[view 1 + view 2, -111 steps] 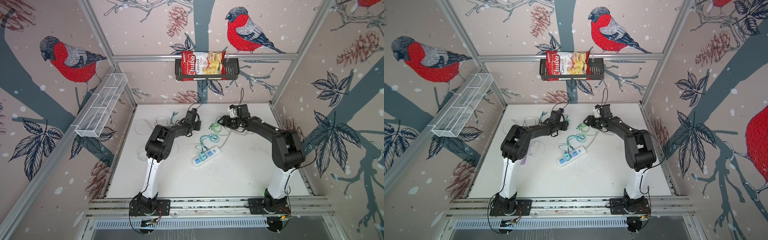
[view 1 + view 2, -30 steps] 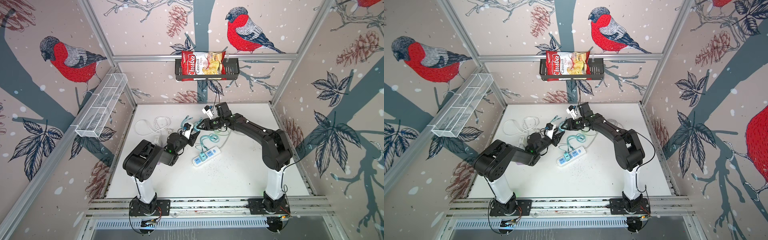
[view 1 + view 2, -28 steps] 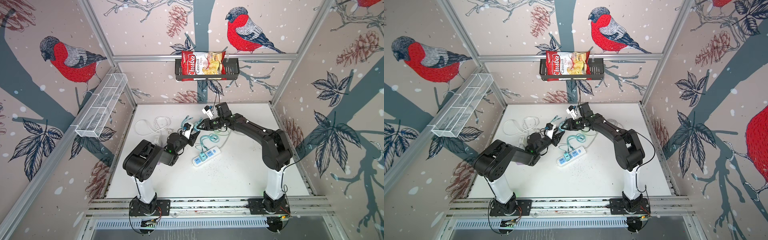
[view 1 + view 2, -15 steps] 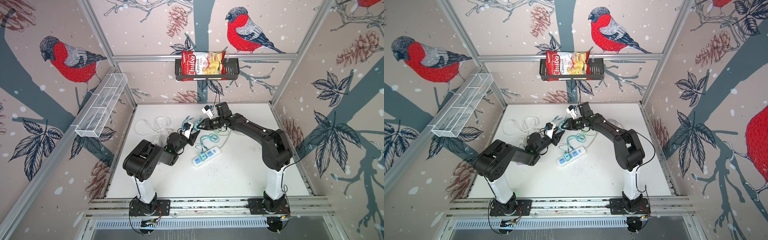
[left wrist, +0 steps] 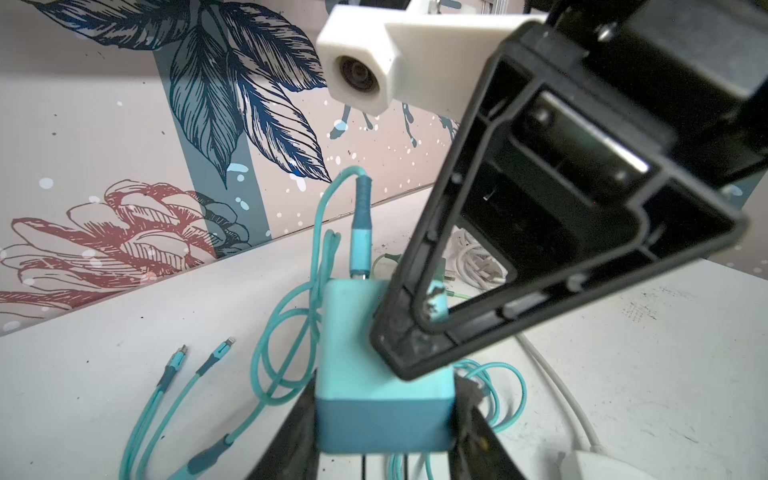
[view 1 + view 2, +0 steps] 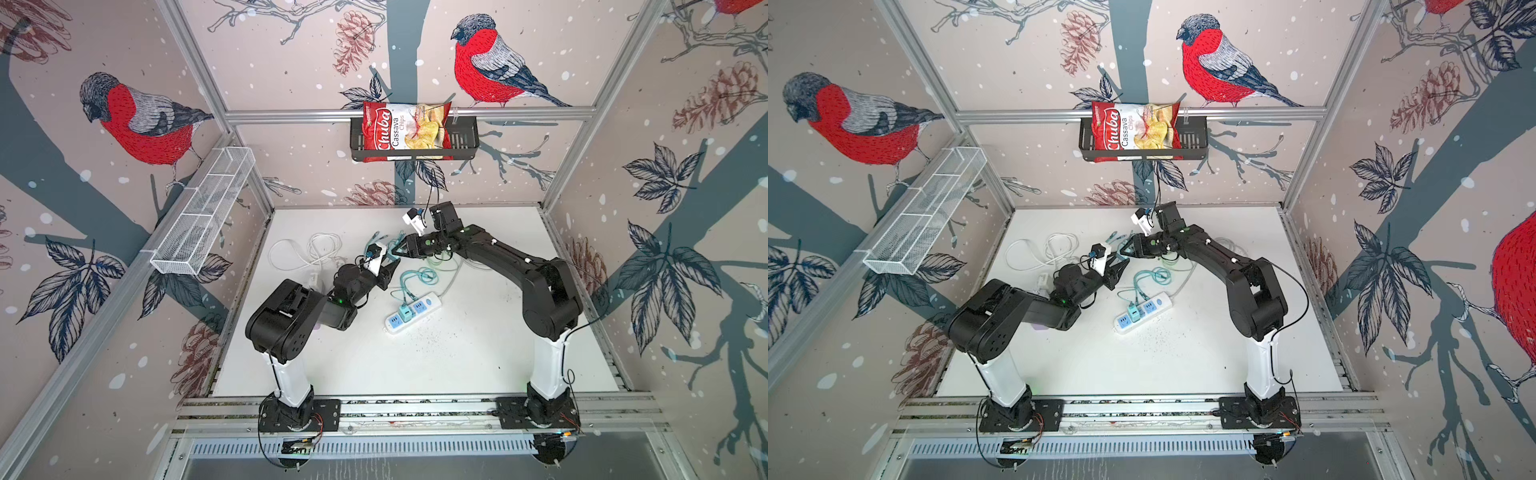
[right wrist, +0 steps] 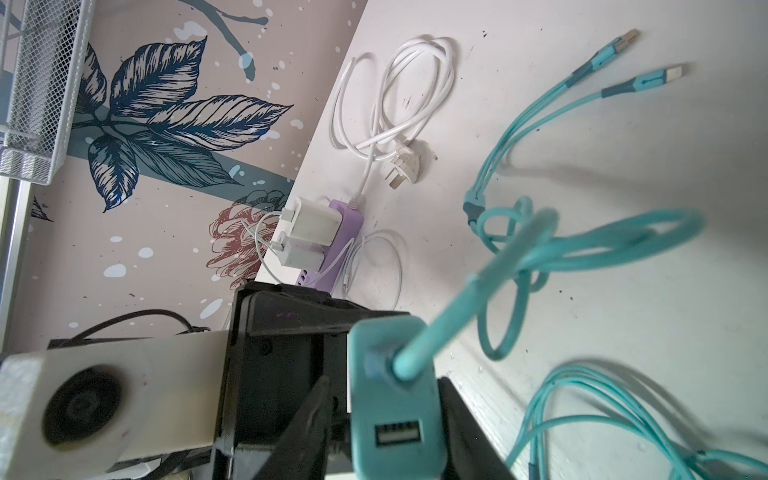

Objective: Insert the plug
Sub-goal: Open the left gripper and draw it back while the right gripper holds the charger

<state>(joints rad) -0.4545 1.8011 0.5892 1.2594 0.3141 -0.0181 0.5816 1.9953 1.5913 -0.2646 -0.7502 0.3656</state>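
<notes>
The plug (image 5: 374, 332), a teal charger block with a teal cable (image 5: 360, 224) running from its far end, hangs above the table between both grippers. My left gripper (image 5: 384, 415) is shut on its two sides. My right gripper (image 7: 386, 386) straddles the plug (image 7: 395, 415): one finger lies against it, and a narrow gap shows at the other. In both top views the two grippers meet over the table's middle, left (image 6: 386, 268) (image 6: 1113, 270) and right (image 6: 401, 249) (image 6: 1128, 249). The white power strip (image 6: 412, 318) (image 6: 1144, 318) lies in front of them with another teal plug in it.
Teal cable loops (image 6: 419, 276) trail between the grippers and the strip. A coiled white cable (image 6: 307, 253) and a purple strip with white chargers (image 7: 332, 232) lie at the left. A wire basket (image 6: 203, 208) and a chips basket (image 6: 405, 131) hang on the walls.
Over the last second the right gripper has edged slightly left. Since the oldest frames, the left arm has folded back and the right gripper has swung left, and the two now meet at the plug.
</notes>
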